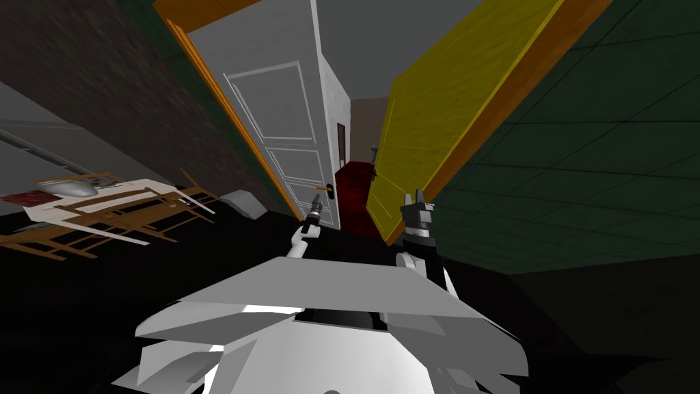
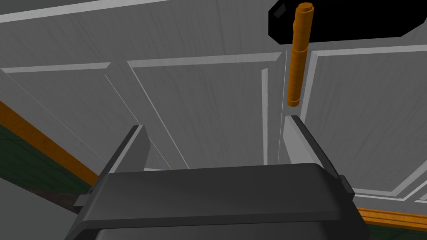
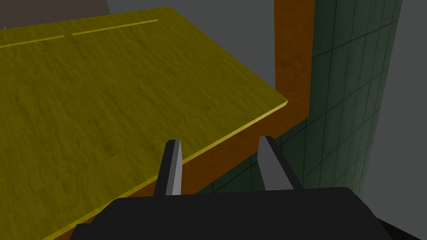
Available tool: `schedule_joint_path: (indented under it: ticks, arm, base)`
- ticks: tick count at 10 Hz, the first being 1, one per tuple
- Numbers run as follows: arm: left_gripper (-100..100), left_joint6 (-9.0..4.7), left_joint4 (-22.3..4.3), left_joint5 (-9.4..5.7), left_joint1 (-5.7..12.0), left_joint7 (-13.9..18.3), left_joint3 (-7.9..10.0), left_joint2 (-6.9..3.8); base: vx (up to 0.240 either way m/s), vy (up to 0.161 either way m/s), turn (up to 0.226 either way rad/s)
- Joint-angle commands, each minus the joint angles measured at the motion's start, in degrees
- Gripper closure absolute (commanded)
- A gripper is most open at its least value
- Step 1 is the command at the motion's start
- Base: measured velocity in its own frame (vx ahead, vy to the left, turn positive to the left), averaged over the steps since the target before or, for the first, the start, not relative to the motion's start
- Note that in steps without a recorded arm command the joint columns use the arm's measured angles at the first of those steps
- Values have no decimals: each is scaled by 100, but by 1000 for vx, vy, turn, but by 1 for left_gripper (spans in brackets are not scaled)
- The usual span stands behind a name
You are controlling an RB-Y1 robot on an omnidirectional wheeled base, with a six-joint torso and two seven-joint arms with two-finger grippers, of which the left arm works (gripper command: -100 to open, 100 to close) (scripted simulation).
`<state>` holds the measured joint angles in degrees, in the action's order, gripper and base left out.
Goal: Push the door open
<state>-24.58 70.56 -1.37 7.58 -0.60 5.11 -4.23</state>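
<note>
A white panelled door (image 1: 287, 130) stands ajar ahead on my left, with an orange lever handle (image 1: 322, 187) on a black plate near its free edge. My left gripper (image 1: 316, 202) is just below that handle, open and empty. Seen from the left wrist, the handle (image 2: 299, 54) hangs just beyond the left gripper (image 2: 214, 137), in line with one fingertip (image 2: 297, 133), and the door panel (image 2: 200, 96) lies close behind. A yellow door (image 1: 444, 102) stands open on my right. My right gripper (image 1: 416, 200) is open and empty near the yellow door's edge (image 3: 104, 104).
An orange frame (image 3: 292, 62) and a dark green tiled wall (image 1: 601, 157) lie right of the yellow door. A dark red floor shows in the gap between the doors. A wooden table with chairs (image 1: 102, 212) stands far left, a grey block (image 1: 243, 203) by the wall.
</note>
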Motion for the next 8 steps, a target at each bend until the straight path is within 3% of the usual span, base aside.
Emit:
schedule_joint_path:
  ticks: [1, 8]
  arm:
    - [-100, 34, -193, -5, 114, -18, 25, 16]
    - [-100, 157, -1081, -27, 655, -101, 144, 129]
  base:
    - [23, 142, -153]
    - [16, 152, -135]
